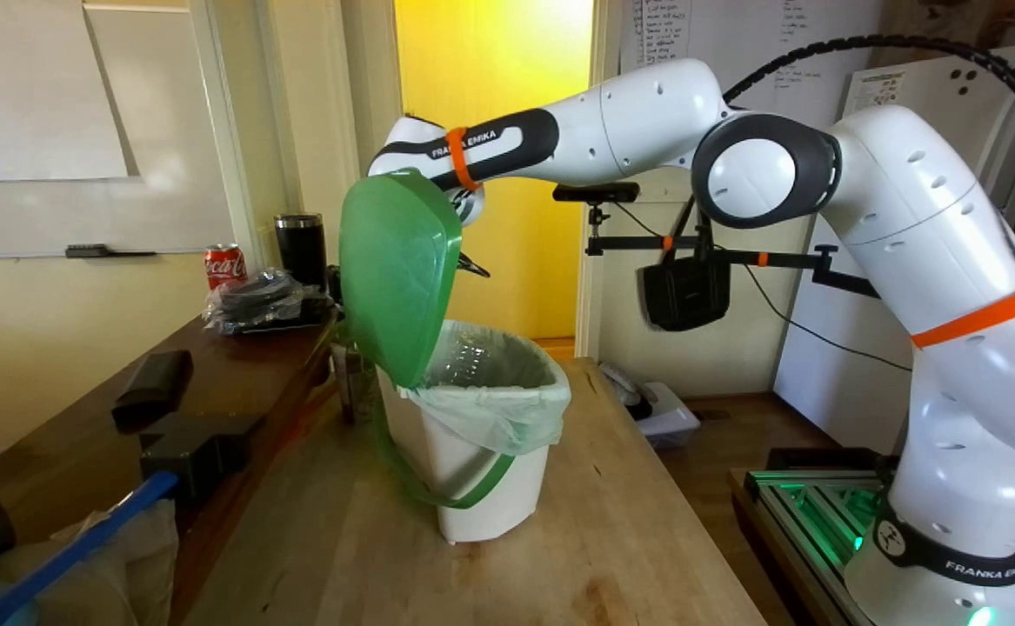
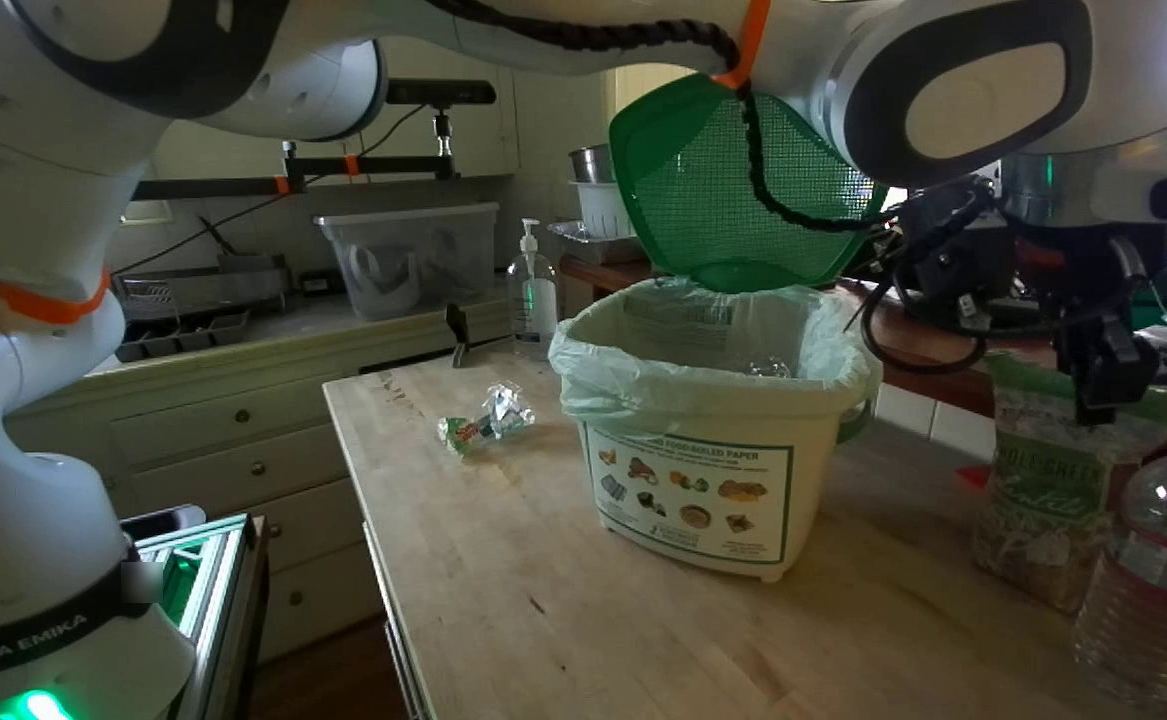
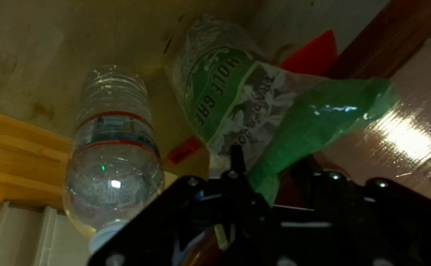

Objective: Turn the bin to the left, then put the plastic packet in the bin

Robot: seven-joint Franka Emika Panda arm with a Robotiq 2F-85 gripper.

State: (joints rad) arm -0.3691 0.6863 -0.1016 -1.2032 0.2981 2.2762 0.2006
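The white bin stands upright on the wooden table, with its green lid raised and a pale green liner over its rim. In an exterior view its picture label shows, with the lid up behind. Something clear and shiny lies inside the bin. The plastic packet, clear with a green top, stands beside the bin; its printed side shows in the wrist view. My gripper is at the packet's top. In the wrist view the fingers are apart, with the green top between them.
A clear water bottle stands close to the packet, also in the wrist view. A crumpled silver and green wrapper and a soap pump bottle are at the table's far end. A red object lies near the packet.
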